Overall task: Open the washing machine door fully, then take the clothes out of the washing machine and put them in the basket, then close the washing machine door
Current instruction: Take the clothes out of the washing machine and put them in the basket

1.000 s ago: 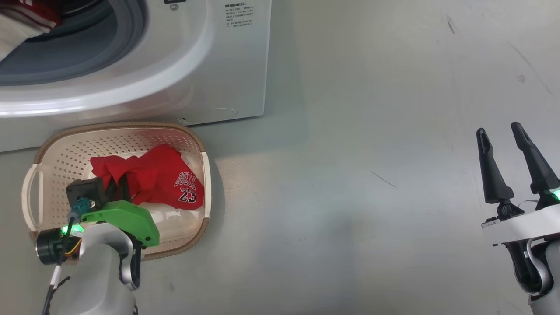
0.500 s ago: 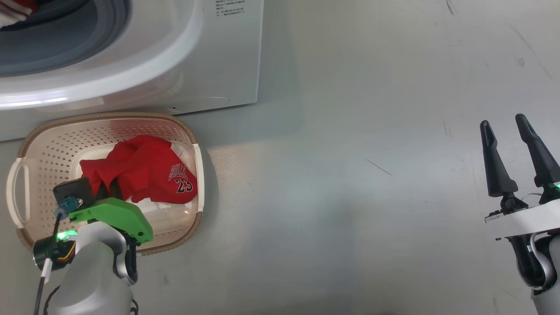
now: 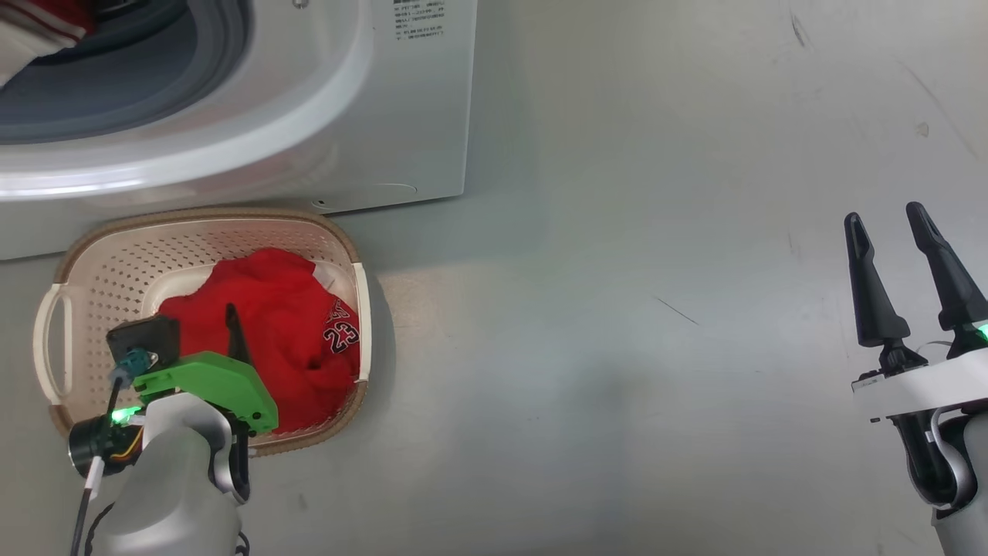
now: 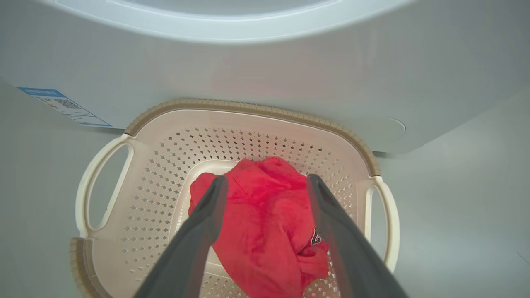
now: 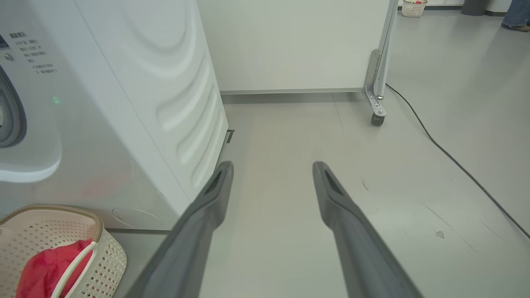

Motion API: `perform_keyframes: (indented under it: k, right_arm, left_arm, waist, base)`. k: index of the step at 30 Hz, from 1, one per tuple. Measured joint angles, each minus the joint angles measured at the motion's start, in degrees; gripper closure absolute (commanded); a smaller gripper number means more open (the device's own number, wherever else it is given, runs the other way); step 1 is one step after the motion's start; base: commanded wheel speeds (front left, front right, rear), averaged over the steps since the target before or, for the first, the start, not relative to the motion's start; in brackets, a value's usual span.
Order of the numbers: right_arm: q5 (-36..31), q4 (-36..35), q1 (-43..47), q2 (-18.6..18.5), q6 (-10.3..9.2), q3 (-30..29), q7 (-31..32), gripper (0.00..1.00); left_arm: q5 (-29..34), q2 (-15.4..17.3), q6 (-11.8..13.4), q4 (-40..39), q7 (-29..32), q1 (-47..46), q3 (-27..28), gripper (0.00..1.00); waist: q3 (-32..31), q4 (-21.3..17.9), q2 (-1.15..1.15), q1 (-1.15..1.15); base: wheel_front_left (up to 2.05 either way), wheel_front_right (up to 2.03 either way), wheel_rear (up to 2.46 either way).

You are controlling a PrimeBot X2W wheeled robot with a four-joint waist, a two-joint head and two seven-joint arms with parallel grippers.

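The cream basket (image 3: 193, 217) stands on the floor against the white washing machine (image 3: 417, 116). The red jersey (image 3: 285, 340) with number 23 lies loose inside it. My left gripper (image 4: 266, 182) hangs open just above the jersey, one dark finger (image 3: 232, 332) showing over the cloth, holding nothing. A red-and-white garment (image 3: 31, 23) lies in the machine's open mouth, behind the grey seal (image 3: 224, 46). My right gripper (image 3: 884, 216) is open and empty over bare floor, far to the right. The washing machine door is out of view.
In the right wrist view, the machine's side (image 5: 182, 103) runs back to a white panel on a castor (image 5: 376, 119). A black cable (image 5: 447, 153) crosses the floor. A person's foot (image 5: 515, 22) and a second small basket (image 5: 414, 7) are far behind.
My left gripper has opened and let go of the jersey, which has dropped and spread across the basket. The head view shifted a little. The right arm is unchanged.
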Motion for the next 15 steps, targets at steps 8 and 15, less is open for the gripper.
perform_keyframes:
  k: [8,15]
  right_arm:
    - [-0.02,1.03,-0.12,1.45,0.00,-0.29,0.00,0.00]
    - [-0.23,2.04,0.03,2.34,0.00,-2.00,0.00,0.00]
  left_arm:
    - [0.23,-0.08,-2.29,0.01,-1.34,-0.01,-2.33,0.00]
    - [1.60,-0.12,-3.92,-2.53,-1.72,0.12,-4.15,0.00]
  waist:
    - [-3.46,0.98,0.00,0.00]
    - [-7.53,2.24,0.00,0.00]
  base:
    - [0.00,0.00,0.00]
    - [0.00,0.00,0.00]
